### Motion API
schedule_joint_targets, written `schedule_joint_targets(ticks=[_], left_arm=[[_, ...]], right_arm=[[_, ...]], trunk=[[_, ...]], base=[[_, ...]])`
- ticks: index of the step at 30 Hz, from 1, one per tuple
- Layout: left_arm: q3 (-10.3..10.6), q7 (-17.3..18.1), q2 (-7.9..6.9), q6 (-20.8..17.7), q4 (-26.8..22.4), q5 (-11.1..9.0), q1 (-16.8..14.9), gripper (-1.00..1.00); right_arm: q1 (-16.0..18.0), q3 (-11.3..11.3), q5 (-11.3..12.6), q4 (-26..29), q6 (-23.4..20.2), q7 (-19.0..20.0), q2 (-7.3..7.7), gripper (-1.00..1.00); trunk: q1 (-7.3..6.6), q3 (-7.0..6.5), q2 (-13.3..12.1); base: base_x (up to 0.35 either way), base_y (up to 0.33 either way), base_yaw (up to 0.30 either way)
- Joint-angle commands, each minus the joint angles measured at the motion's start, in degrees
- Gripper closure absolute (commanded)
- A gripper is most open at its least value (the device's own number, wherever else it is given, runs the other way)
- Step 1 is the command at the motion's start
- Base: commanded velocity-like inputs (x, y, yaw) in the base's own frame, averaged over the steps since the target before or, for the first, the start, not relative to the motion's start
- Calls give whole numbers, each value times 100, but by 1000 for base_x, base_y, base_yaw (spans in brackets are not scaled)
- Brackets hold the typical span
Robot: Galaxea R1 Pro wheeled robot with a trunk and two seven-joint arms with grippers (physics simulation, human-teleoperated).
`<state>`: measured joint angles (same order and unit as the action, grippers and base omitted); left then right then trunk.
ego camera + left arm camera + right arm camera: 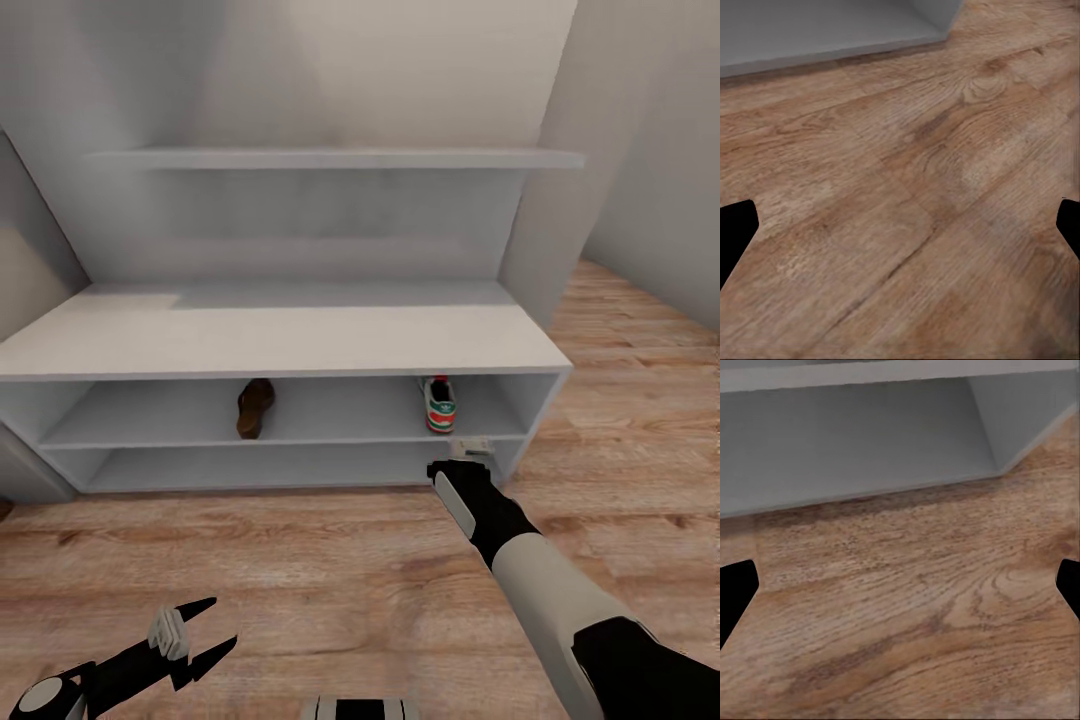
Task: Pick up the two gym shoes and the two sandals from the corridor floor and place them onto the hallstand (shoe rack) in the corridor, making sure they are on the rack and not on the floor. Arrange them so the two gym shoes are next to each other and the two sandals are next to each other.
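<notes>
The right gripper, at the end of a black-and-white arm, hangs just in front of the lower slot of the wide, low pale-grey hallstand, near its right end. The right wrist view shows its black fingertips set wide apart with nothing between them, above the warm brown wood-plank corridor floor. Just above and beyond this gripper, on the upper shelf, lies one white gym shoe with green stripes and a red patch. Well off to that gripper's left, on the same shelf, sits one brown leather sandal. The left gripper hovers low over the floor, well short of the hallstand, its black fingers spread and empty.
</notes>
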<state>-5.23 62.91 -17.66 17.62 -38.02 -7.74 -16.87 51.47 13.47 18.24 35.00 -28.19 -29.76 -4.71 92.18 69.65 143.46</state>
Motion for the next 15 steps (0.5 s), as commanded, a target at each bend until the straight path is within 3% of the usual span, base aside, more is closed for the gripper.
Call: schedule_joint_targets(ticks=[1,7,13,15], left_arm=[[-4,19,0,31,5,-9,-4,-100],[-4,17,-5,31,5,-8,-5,-100],[-6,11,-9,31,5,-16,-4,-100],[-12,8,-17,31,5,-22,-3,-100]], right_arm=[[2,33,57,7,-17,-51,5,-100],[-103,33,41,-16,386,-44,5,-100],[-318,33,43,-215,773,-34,5,-100],[-717,42,40,-456,1501,-17,5,-100]], trunk=[[-4,4,2],[-4,4,2],[-4,4,2],[-4,4,2]], base=[[-292,0,0],[-306,0,0],[-83,0,0],[-5,0,0]])
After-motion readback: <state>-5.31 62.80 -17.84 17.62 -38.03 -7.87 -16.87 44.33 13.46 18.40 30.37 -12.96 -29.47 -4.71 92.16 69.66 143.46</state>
